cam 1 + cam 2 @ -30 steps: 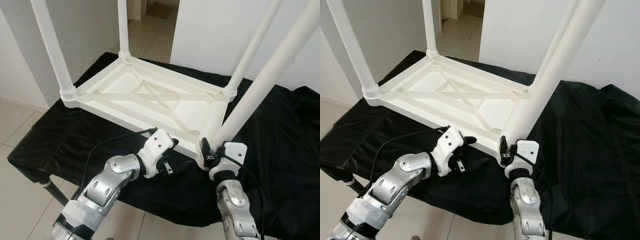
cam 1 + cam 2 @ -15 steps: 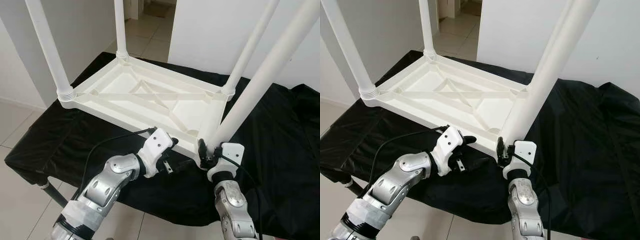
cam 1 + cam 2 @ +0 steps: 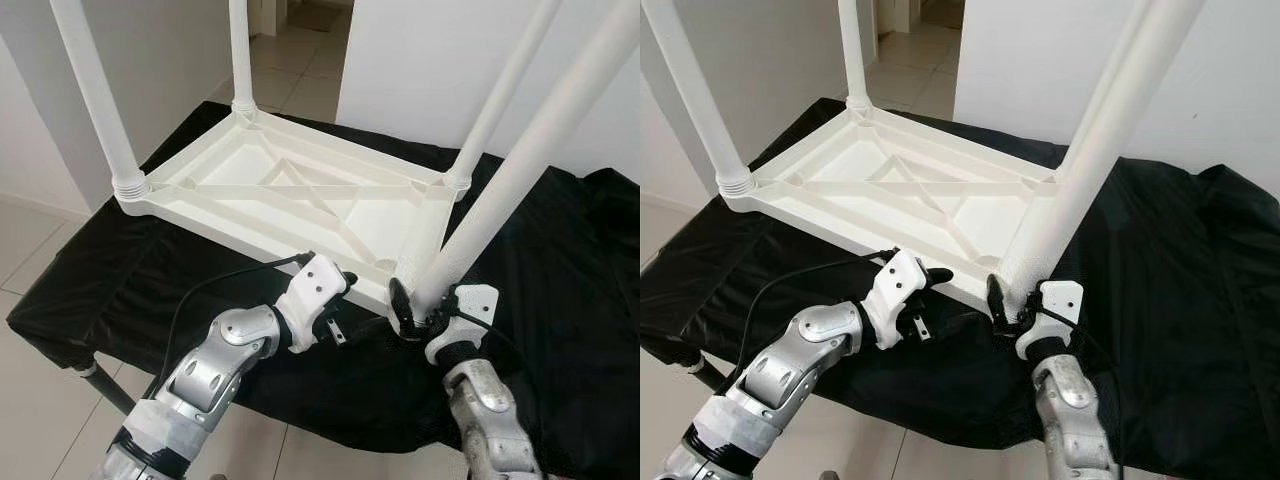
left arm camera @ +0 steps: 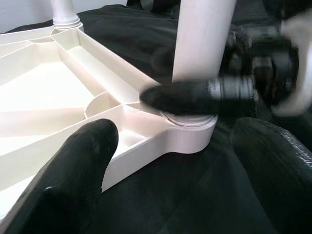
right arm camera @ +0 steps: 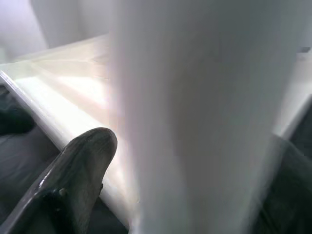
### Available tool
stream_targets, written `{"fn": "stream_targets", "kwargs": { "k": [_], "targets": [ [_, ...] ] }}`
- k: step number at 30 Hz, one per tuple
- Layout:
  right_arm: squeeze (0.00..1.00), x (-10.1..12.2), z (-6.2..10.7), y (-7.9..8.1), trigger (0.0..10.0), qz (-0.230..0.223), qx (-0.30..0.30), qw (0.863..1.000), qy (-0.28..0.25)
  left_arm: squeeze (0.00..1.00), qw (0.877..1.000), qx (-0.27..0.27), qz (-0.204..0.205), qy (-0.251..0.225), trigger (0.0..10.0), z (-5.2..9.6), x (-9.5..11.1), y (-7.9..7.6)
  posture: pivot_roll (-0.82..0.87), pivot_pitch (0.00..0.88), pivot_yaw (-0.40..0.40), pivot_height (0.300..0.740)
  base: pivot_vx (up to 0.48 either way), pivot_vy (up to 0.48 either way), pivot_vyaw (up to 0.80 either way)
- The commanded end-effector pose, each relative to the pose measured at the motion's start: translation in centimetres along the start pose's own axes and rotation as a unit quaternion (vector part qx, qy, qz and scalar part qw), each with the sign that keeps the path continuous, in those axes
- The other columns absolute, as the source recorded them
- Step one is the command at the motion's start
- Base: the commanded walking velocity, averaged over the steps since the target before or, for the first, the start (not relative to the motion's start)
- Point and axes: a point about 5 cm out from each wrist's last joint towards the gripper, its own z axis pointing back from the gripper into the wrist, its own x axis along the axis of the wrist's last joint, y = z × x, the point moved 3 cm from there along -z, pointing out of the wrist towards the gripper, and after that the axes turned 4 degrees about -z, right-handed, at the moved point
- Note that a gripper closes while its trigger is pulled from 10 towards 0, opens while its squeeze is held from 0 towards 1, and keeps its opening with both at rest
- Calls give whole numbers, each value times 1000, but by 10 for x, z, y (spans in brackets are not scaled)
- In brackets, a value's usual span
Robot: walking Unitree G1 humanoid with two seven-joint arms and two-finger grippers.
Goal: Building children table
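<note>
A white plastic children's table (image 3: 250, 236) lies upside down on a black cloth (image 3: 110, 285), its four legs pointing up. My right gripper (image 3: 418, 305) is at the base of the near right leg (image 3: 520, 170), shut on it, one black finger (image 5: 83, 165) pressed to its side. That leg (image 4: 202, 39) stands in the table's near corner socket. My left gripper (image 3: 358, 303) is open at the table's front rim just left of that corner, one finger (image 4: 73, 185) over the underside and the other on the cloth outside.
The other three legs stand at the front left (image 3: 100, 90), back left (image 3: 240, 50) and back right (image 3: 500, 100) corners. The cloth-covered stand ends near my arms, with tiled floor (image 3: 30, 250) to the left. White walls and a doorway lie behind.
My right wrist has swung to the right around the base of the near right leg, still gripping it. The left gripper has stayed at the front rim.
</note>
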Motion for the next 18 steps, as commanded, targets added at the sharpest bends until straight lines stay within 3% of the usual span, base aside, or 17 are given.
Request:
{"fn": "stream_targets", "kwargs": {
  "k": [1,5,13,14,15,16,18],
  "targets": [
    [0,-2,-1,-6,10000,-1,44,999,22,0,1000,-6,-3,-1,10000,-2,0,0,-65,0,-67,740,0,0,0],
    [0,0,-7,-22,10000,19,74,996,41,0,1000,-13,-3,1,10000,-4,-1,-1,-73,0,-53,740,0,0,0],
    [0,-6,-14,-21,10000,36,137,987,79,0,1000,-27,-4,0,10000,-8,0,-6,-78,0,-46,740,0,0,0],
    [0,-7,-15,-21,4941,35,146,985,83,0,1000,-27,-4,-1,10000,-9,0,-6,-73,0,-44,740,0,0,0],
    [0,-7,-15,-21,4941,35,146,985,83,0,1000,-27,-4,-1,10000,-9,0,-6,-73,0,-44,740,0,0,0],
    [0,-9,-14,-20,0,33,153,984,87,0,1000,-27,-4,-2,10000,-9,1,-5,-73,0,-39,740,0,0,0],
    [0,-10,-13,-20,0,32,162,982,90,0,1000,-26,-3,-4,10000,-9,2,-5,-73,0,-34,740,0,0,0]
  ]
}}
